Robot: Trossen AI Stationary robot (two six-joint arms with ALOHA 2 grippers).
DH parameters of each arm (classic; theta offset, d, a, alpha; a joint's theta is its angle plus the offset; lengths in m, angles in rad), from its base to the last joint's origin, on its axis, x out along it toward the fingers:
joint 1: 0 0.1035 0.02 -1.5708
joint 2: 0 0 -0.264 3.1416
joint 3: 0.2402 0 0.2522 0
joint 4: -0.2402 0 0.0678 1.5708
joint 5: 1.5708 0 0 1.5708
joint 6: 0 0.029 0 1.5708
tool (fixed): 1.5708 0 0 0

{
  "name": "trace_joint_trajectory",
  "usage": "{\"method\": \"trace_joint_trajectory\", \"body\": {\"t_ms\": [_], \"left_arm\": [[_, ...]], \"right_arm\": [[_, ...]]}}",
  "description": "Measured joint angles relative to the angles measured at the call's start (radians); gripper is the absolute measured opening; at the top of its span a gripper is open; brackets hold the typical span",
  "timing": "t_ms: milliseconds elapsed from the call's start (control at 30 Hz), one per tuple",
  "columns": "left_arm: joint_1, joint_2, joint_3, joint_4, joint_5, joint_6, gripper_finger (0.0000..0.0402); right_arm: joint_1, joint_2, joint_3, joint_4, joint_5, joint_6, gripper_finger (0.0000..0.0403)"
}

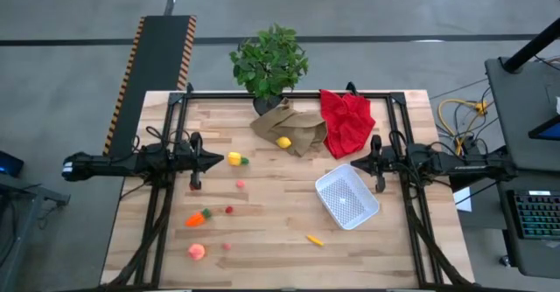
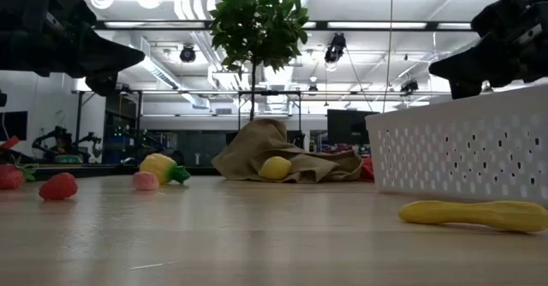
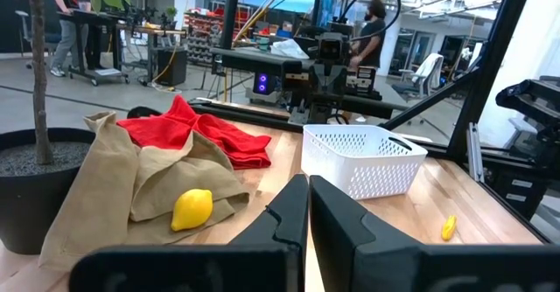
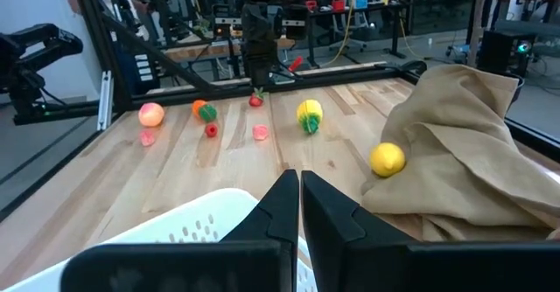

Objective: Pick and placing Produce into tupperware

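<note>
Wooden planks make up the desk [image 1: 280, 231] that we see from above, with a leafy potted plant [image 1: 269, 63] at its upper edge, a crumpled brown cloth just below the plant and a red cloth [image 1: 346, 121] to the brown cloth's right. We find the white tupperware [image 1: 347, 196] right of centre, tilted like a diamond and holding nothing we can see. A yellow lemon [image 1: 283, 142] rests on the brown cloth. Left of centre we see the corn [image 1: 235, 159], and below it a small pink piece [image 1: 241, 184] and a red berry [image 1: 229, 210]. Further toward the lower left lie the carrot [image 1: 198, 218] and the peach [image 1: 197, 252], with another small pink piece [image 1: 227, 246] beside the peach. A thin yellow piece [image 1: 314, 239] lies below the tupperware, apart from it. The left claw [image 1: 220, 161] hovers at mid-left, clenched and empty, just beside the corn. The right claw [image 1: 354, 163] hangs at mid-right, clenched and empty, above the tupperware's upper corner.
</note>
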Motion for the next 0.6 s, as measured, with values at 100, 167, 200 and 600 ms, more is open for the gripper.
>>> {"method": "trace_joint_trajectory", "body": {"t_ms": [100,167,200,600], "left_arm": [[0.0,-0.001,0.0,0.001,0.0,0.0,0.0],[0.0,0.0,0.0,0.001,0.0,0.0,0.0],[0.0,0.001,0.0,0.001,0.0,0.0,0.0],[0.0,0.018,0.0,0.346,-0.028,0.125,0.0]], "right_arm": [[0.0,0.0,0.0,0.034,-0.001,0.044,0.0009],[0.0,0.0,0.0,0.054,-0.001,0.08,0.0009],[0.0,0.0,0.0,0.062,-0.001,0.092,0.0009],[0.0,0.006,0.0,0.417,0.016,-0.003,0.0009]]}}
